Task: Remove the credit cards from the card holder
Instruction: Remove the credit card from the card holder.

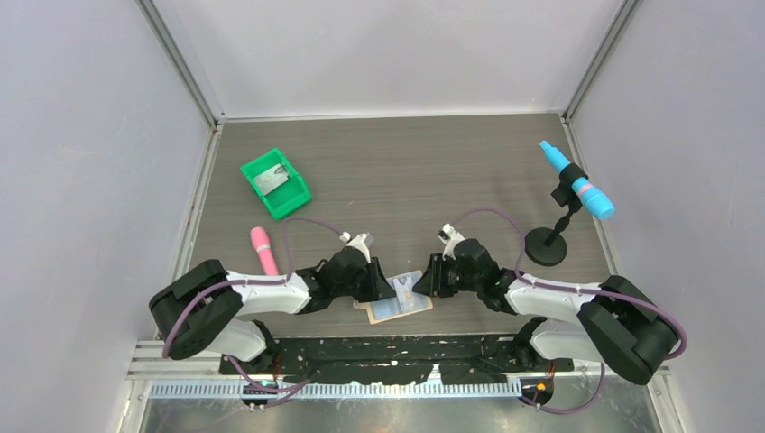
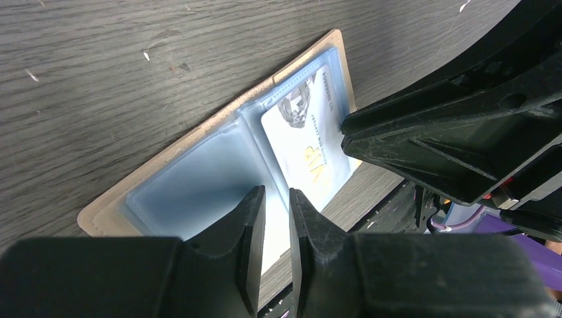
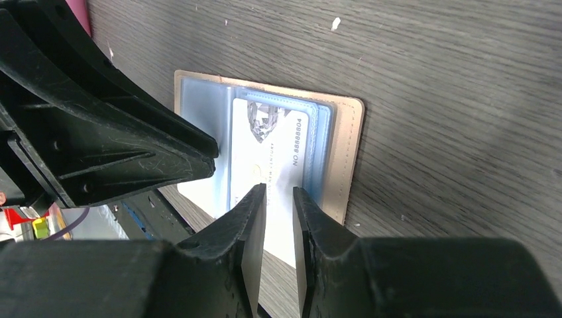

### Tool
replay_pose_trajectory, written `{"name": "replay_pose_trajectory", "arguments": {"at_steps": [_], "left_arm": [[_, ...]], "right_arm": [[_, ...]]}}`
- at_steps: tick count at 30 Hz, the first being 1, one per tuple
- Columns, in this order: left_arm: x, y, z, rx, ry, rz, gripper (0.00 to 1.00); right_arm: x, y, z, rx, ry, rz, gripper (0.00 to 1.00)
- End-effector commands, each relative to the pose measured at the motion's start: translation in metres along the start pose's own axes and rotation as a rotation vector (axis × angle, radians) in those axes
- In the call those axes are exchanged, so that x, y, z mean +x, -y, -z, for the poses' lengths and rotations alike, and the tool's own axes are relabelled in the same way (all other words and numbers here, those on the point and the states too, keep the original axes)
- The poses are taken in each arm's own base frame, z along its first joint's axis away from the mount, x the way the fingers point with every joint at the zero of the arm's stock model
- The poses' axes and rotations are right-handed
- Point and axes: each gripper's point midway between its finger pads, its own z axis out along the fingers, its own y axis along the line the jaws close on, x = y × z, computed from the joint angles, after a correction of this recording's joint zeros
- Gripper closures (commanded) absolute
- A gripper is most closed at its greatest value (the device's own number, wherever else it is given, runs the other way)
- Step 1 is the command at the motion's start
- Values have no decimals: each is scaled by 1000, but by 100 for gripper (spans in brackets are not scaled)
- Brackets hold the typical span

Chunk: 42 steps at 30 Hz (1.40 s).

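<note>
The card holder (image 1: pixel 400 308) lies spread open near the table's front edge, with a tan rim (image 2: pixel 166 158) and blue inner panels (image 3: pixel 199 109). A white printed credit card (image 2: pixel 301 142) (image 3: pixel 268 156) sits in one panel's sleeve, and its near end stays within the holder's front edge. My left gripper (image 1: pixel 386 287) (image 2: pixel 277 193) hovers over the fold and the card's edge. My right gripper (image 1: pixel 422 281) (image 3: pixel 279 190) is over the card from the other side. Both stand open by a narrow gap with nothing between the fingers. Their tips nearly meet above the holder.
A green bin (image 1: pixel 275 183) holding a pale flat item stands at the back left. A pink cylinder (image 1: pixel 264 250) lies by the left arm. A blue and pink tool (image 1: pixel 577 188) rests on a black stand (image 1: pixel 546 245) at the right. The black front rail (image 1: pixel 397 347) runs just in front of the holder.
</note>
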Motion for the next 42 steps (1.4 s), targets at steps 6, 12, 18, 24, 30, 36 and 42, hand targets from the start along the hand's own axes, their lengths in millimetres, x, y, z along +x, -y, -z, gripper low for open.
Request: {"name": "replay_pose_trajectory", "arguments": {"at_steps": [6,12,18,24,30,36,42], "left_arm": [[-15,21,-3,40,63,-32,78],[-13,17,-10,30,60,-26,76],[-11,14,-12,19,55,-23,76],[-8,19,-14,46,44,-11,76],[-6,20,-15,48,42,-7,76],[-4,24,-18,60,29,-3,76],[-3,28,-19,76,24,4,81]], "right_arm": [[5,5,2,7,0,-17,72],[6,4,4,0,2,-24,72],[7,4,5,-2,6,-31,72],[9,5,4,-3,1,-40,73],[9,5,4,-5,2,-40,73],[10,6,4,-3,2,-42,74],[10,6,4,-5,2,-43,75]]}}
